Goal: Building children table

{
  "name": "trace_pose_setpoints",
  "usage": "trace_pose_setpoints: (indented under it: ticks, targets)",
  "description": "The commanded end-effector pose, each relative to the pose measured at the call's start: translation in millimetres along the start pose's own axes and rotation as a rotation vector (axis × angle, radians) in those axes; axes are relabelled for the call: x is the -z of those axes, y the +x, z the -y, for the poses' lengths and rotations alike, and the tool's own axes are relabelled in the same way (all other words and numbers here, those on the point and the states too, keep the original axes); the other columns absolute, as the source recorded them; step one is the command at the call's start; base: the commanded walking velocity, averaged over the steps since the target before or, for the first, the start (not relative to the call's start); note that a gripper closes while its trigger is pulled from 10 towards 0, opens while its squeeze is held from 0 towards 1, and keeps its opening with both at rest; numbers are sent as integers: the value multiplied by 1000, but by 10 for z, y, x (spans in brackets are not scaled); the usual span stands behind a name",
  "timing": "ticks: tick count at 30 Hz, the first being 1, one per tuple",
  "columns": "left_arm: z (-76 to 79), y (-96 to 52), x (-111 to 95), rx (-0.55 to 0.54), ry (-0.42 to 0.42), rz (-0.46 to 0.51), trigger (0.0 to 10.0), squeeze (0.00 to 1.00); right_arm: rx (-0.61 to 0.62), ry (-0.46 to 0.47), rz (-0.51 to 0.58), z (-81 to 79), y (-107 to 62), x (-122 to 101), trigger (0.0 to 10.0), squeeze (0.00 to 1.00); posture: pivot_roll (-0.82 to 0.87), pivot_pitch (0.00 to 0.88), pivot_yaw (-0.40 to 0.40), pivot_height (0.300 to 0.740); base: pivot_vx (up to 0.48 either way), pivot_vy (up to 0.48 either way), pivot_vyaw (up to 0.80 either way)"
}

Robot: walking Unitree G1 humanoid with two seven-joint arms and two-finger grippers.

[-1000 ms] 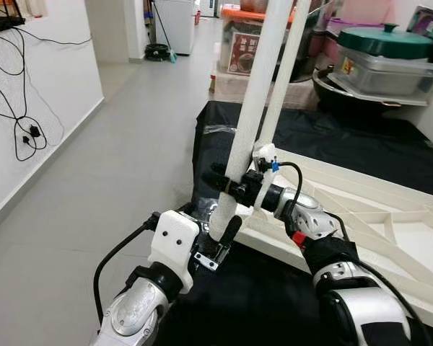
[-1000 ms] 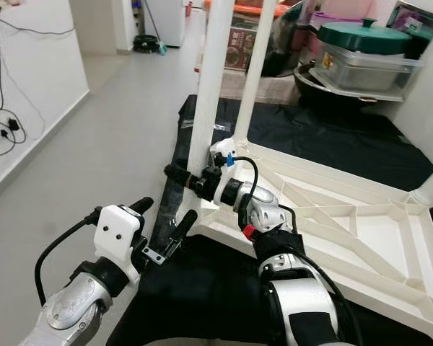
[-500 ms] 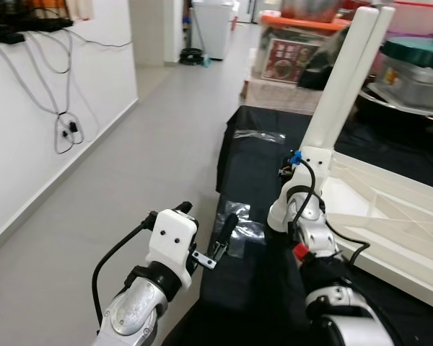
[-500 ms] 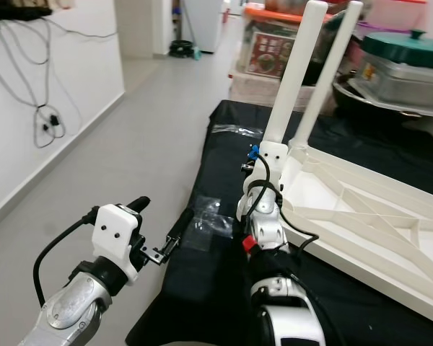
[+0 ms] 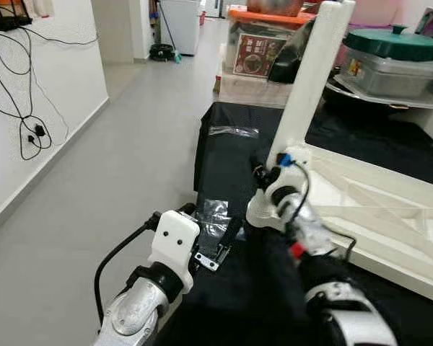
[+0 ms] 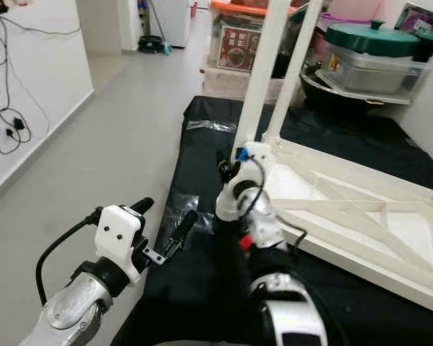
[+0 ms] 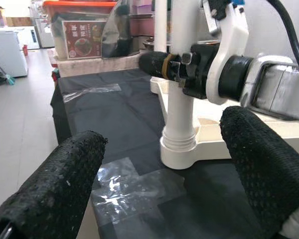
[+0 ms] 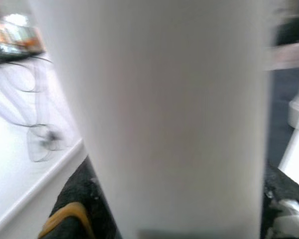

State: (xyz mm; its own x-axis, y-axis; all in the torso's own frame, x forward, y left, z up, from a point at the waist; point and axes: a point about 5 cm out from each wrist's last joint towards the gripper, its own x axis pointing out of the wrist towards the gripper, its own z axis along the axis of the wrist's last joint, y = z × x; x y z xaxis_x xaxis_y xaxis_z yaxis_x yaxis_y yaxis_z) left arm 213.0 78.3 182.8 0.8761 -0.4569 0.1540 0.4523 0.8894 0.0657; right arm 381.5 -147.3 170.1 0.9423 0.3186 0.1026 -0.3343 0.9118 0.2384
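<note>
so the white table top (image 6: 361, 216) lies upside down on the black cloth (image 6: 202, 137), ribs facing up, with white legs standing out of its near-left corner. right gripper (image 7: 162, 63) is clamped around the near leg (image 5: 312, 79) low down, just above the collar where it seats in the corner socket (image 7: 178, 147); the right wrist view is up against that white tube, black fingers wrapping either side. leg's long axis runs straight up from the socket, gripper crossing it roughly at right angles. a second leg (image 6: 292, 68) stands just behind it.

left gripper (image 5: 218, 245) hovers over the cloth, left of and below the socket, fingers (image 7: 55, 189) spread apart, holding nothing, pointing at the leg base. clear tape is stuck flat on the cloth between it and the socket.

my read: leg is being seated or twisted home. right arm already has it, left is near enough to brace the base.
</note>
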Motion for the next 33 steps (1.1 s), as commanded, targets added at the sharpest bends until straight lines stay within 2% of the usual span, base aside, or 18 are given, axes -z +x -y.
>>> trace_pose_setpoints:
  ticks: [1, 3, 5, 6, 7, 9, 11, 16, 17, 18, 19, 20, 22, 24, 26, 28, 32, 33]
  targets:
    - [4, 1, 24, -3, 4, -9, 10000, 0, -168, 60, -47, -64, 2, 26, 10000, 0, 119, 2, -106, 740, 0, 0, 0]
    - [3, -2, 29, -3, 6, -10, 10000, 0, -347, 102, -100, -60, -51, 13, 10000, 0, 121, 0, -106, 740, 0, 0, 0]
    - [3, -2, 29, -3, 6, -10, 10000, 0, -347, 102, -100, -60, -51, 13, 10000, 0, 121, 0, -106, 740, 0, 0, 0]
    - [4, -3, 27, -3, 6, -10, 10000, 0, -475, 132, -134, -95, -85, 10, 10000, 0, 128, 0, -105, 740, 0, 0, 0]
    - [4, -3, 27, -3, 6, -10, 10000, 0, -475, 132, -134, -95, -85, 10, 10000, 0, 128, 0, -105, 740, 0, 0, 0]
    - [6, -5, 26, -4, 7, -10, 10000, 0, -767, 143, -226, -198, -200, 38, 10000, 0, 133, 0, -109, 740, 0, 0, 0]
    - [-1, -12, 29, -8, 6, -10, 10000, 0, -938, 61, -336, -273, -257, 146, 10000, 0, 138, 0, -109, 740, 0, 0, 0]
    - [-2, -16, 31, -9, 9, -12, 10000, 0, -989, -4, -394, -299, -266, 208, 10000, 0, 138, 0, -109, 740, 0, 0, 0]
    - [-3, -17, 36, -9, 9, -14, 10000, 0, -985, -66, -413, -302, -255, 244, 5647, 0, 136, 0, -105, 740, 0, 0, 0]
    - [-3, -17, 36, -9, 9, -14, 10000, 0, -985, -66, -413, -302, -255, 244, 5647, 0, 136, 0, -105, 740, 0, 0, 0]
    - [-2, -17, 40, -8, 8, -14, 10000, 0, -892, -146, -400, -289, -183, 257, 0, 0, 135, 0, -107, 740, 0, 0, 0]
    - [1, -18, 44, -8, 7, -16, 10000, 0, -763, -205, -350, -265, -90, 220, 0, 0, 134, 0, -107, 740, 0, 0, 0]
    - [3, -18, 47, -7, 6, -16, 10000, 0, -673, -235, -312, -248, -30, 187, 0, 0, 134, 0, -107, 740, 0, 0, 0]
    - [3, -18, 47, -7, 6, -16, 10000, 0, -673, -235, -312, -248, -30, 187, 0, 0, 134, 0, -107, 740, 0, 0, 0]
    - [4, -22, 53, -7, 6, -18, 10000, 0, -467, -202, -182, -162, 71, 20, 0, 0, 129, 0, -102, 740, 0, 0, 0]
    - [4, -22, 53, -7, 6, -18, 10000, 0, -467, -202, -182, -162, 71, 20, 0, 0, 129, 0, -102, 740, 0, 0, 0]
    - [1, -29, 54, -9, 8, -19, 10000, 0, 340, -297, -44, 365, -93, -44, 0, 0, 124, 0, -96, 740, 0, 0, 0]
    - [1, -29, 54, -9, 8, -19, 10000, 0, 340, -297, -44, 365, -93, -44, 0, 0, 124, 0, -96, 740, 0, 0, 0]
